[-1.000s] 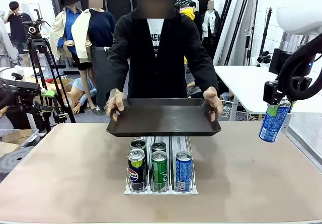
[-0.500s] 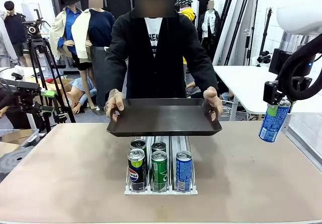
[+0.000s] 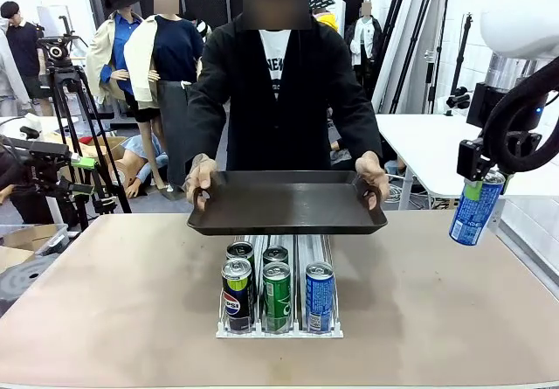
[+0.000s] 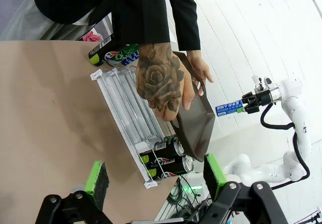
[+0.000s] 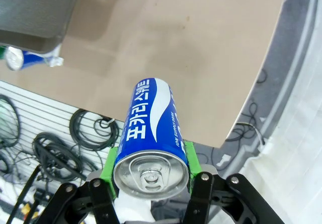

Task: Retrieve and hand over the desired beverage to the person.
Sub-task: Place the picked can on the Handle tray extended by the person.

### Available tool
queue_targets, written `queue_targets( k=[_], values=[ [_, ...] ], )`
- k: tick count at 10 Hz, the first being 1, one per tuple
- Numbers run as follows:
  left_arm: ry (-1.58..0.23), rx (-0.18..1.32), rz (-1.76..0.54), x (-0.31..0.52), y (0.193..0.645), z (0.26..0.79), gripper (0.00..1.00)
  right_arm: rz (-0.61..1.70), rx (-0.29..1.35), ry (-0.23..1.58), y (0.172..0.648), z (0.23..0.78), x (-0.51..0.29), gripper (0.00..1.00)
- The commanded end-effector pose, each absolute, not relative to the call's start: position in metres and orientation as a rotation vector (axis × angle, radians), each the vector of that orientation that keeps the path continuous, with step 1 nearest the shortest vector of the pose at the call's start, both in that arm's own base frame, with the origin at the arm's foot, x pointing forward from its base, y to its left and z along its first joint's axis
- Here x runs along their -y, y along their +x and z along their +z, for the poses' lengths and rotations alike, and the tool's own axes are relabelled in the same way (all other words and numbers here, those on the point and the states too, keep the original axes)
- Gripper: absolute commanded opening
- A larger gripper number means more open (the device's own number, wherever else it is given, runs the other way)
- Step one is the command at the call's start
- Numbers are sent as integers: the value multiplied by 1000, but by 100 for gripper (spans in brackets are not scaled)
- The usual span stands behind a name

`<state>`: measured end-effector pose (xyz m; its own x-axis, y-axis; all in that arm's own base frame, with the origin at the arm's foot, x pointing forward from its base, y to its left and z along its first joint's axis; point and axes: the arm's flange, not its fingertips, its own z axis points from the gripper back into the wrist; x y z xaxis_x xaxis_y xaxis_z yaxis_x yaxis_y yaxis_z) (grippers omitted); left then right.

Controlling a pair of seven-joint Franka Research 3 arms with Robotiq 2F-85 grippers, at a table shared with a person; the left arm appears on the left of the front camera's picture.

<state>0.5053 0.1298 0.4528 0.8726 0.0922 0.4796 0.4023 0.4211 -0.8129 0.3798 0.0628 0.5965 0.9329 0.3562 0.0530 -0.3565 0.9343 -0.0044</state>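
Blue can [image 3: 476, 210] is clamped near its top rim between the green pads of the right gripper [image 3: 479, 188], whose jaws are closed on it. It is hung below the gripper, slightly tilted, in the air and clear of every surface. In the right wrist view the can [image 5: 151, 133] is seen end-on, its pull-tab top nearest the camera and white lettering running along its blue side.

Beneath and ahead of this gripper the tan table [image 3: 131, 302] is spread, with its edge on the right arm's side close under the can. Across the table, well apart from the gripper and towards the left arm's side, the person [image 3: 271, 92] is stood in a black open jacket over a white printed T-shirt. A dark tray [image 3: 288, 204] is held level by the person at about the gripper's height, one hand [image 3: 201, 179] being placed at each short end; nothing is seen on it.

Lower than the tray a clear rack [image 3: 279, 332] is set on the table. At its front a Pepsi can [image 3: 236, 295], a green can [image 3: 277, 295] and a blue rack can [image 3: 320, 296] are stood upright, with two more cans behind the first two.

The left gripper [image 4: 156, 176] is spread wide with nothing between its pads; the rack, the tray and a tattooed hand are seen ahead of it.
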Motion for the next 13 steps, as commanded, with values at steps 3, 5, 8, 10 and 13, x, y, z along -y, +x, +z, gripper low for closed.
queue_targets(
  k=[3,5,8,10,13],
  values=[
    [-1129,498,-207,-130,504,454,100,397,57,-29,388,663,-96,0],
    [-1129,498,-207,-130,504,454,100,417,79,-37,393,688,-122,0],
    [-1129,498,-207,-130,504,454,100,509,91,-34,410,700,-180,0],
    [-1129,498,-207,-130,504,454,100,580,110,-35,419,710,-227,0],
    [-1129,498,-207,-130,504,454,100,638,118,7,426,704,-286,0]
  ],
)
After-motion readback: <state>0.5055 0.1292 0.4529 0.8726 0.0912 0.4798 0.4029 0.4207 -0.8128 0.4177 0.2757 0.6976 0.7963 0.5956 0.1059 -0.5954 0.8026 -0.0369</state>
